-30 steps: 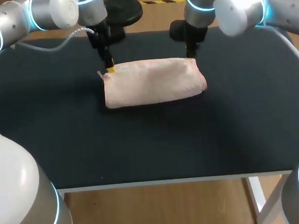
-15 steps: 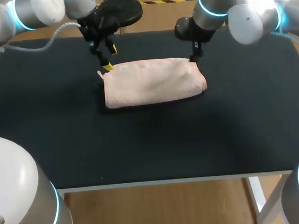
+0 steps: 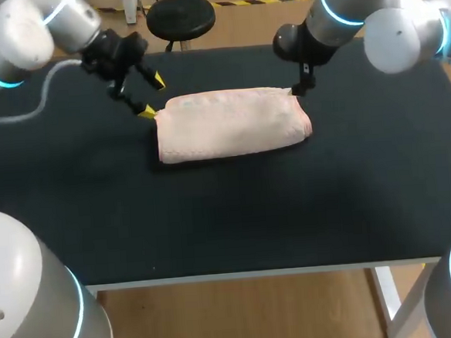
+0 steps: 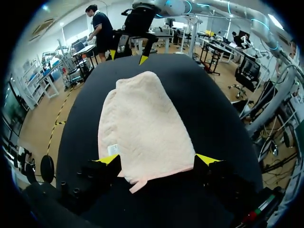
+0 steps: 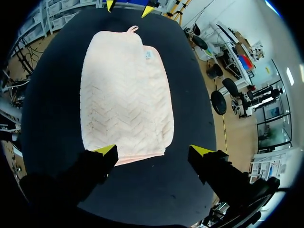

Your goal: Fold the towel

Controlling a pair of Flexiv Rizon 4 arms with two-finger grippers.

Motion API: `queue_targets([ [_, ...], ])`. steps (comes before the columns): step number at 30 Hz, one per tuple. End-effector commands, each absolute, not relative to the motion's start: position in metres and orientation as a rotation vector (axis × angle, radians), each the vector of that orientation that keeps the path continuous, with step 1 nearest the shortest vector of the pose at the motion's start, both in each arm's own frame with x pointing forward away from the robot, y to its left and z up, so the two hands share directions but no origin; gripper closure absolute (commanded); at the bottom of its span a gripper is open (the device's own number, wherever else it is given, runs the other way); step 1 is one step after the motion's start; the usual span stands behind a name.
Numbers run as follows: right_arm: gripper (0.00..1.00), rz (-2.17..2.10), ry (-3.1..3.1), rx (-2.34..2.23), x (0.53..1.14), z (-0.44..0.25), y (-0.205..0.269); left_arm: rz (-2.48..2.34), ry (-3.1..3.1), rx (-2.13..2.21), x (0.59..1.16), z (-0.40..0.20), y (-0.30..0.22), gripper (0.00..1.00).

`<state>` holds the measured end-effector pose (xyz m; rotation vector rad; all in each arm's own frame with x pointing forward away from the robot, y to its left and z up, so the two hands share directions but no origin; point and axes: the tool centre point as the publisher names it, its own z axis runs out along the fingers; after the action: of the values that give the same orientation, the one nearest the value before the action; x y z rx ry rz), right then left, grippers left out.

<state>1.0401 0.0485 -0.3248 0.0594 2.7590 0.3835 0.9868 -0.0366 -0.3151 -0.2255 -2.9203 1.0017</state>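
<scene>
The near half of the bench [image 3: 230, 230] carries nothing that matters to the move. Past the middle lies the towel [image 3: 230, 124], a pale pink band already doubled over, flat on the dark top. Its long axis runs straight across from the robot's left to its right, and its two short ends face the two arms.

At the band's far left corner hangs the left hand [image 3: 152, 96], its fingers spread wide with nothing in them. It sits just off the short end, apart from the cloth, and is tilted so that it looks down the towel's length. From its own wrist camera that short end lies between and a little ahead of the two yellow tips, neither of which touches it.

At the far right corner is the right hand [image 5: 153, 151], likewise splayed and empty, with the other short end just ahead of its tips. Seen from above, it looks the closer of the two to the cloth, almost over the corner.

So each hand faces the other along the long axis. I would judge that any further fold must carry one short end over toward the other along that line.
</scene>
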Motion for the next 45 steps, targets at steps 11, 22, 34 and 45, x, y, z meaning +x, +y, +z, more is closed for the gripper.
queue_targets([
  [11, 0.0, 0.61, 2.768, 0.119, 1.024, -0.318, 0.039, 1.297, -3.007, -0.063, 0.95, -0.306, -0.013, 0.0],
  [22, 0.0, 0.892, 2.711, 0.209, 1.015, -0.308, 0.022, 1.294, -3.004, -0.046, 0.945, -0.308, -0.016, 0.0],
  [34, 0.0, 0.957, 2.772, 0.193, 1.004, -0.312, 0.012, 1.209, -2.996, -0.033, 0.95, -0.308, -0.021, 0.0],
  [45, 0.0, 0.907, 2.812, 0.149, 0.997, -0.313, 0.006, 1.171, -2.995, -0.005, 0.951, -0.309, -0.021, 0.0],
])
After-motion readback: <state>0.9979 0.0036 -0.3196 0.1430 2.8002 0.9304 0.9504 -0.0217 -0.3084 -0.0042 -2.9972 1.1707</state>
